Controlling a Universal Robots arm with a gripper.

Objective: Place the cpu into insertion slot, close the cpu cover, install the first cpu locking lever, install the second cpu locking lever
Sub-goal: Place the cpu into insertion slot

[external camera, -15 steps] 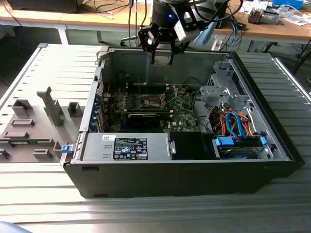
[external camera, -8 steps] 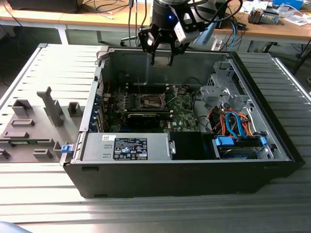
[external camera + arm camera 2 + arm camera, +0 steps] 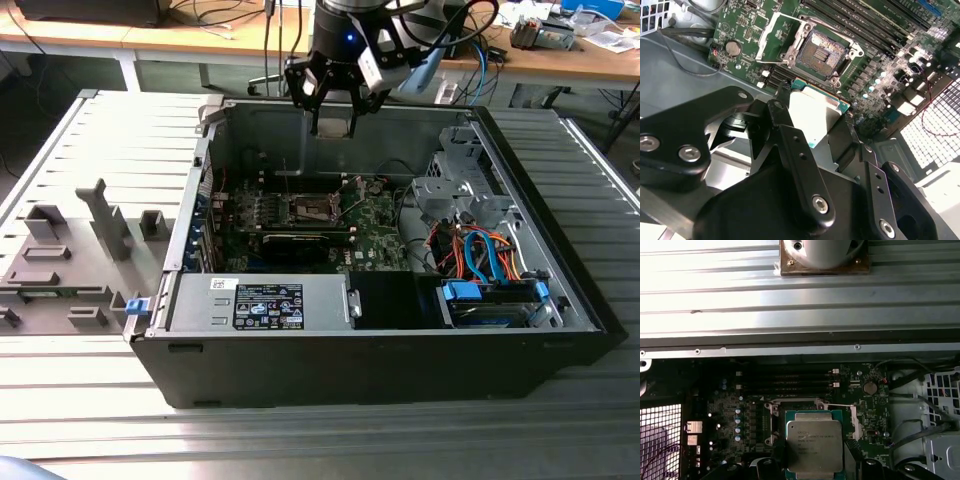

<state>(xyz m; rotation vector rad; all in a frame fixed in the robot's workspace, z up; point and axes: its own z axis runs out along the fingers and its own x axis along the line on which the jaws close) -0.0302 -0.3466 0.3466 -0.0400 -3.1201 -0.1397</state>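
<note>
Aloft, the tool (image 3: 812, 125) pinches one cpu (image 3: 815, 445) above one insertion slot (image 3: 821, 50) (cpu cover (image 3: 776, 37) open).

A pale grey counter (image 3: 80, 440) of long ribbed metal slats spreads across the foreground and off to both sides. In the first wrist view its slats (image 3: 790, 300) shine under strong light. Towards the exterior view's left, a grey moulded rack (image 3: 60, 260) sits on it. Behind runs a wooden desk (image 3: 200, 45) on white legs (image 3: 128, 72), strewn with cables (image 3: 225, 15) and, at the exterior view's right, what may be papers and small devices (image 3: 545, 35). Beneath it the floor (image 3: 50, 80) looks dark.
</note>
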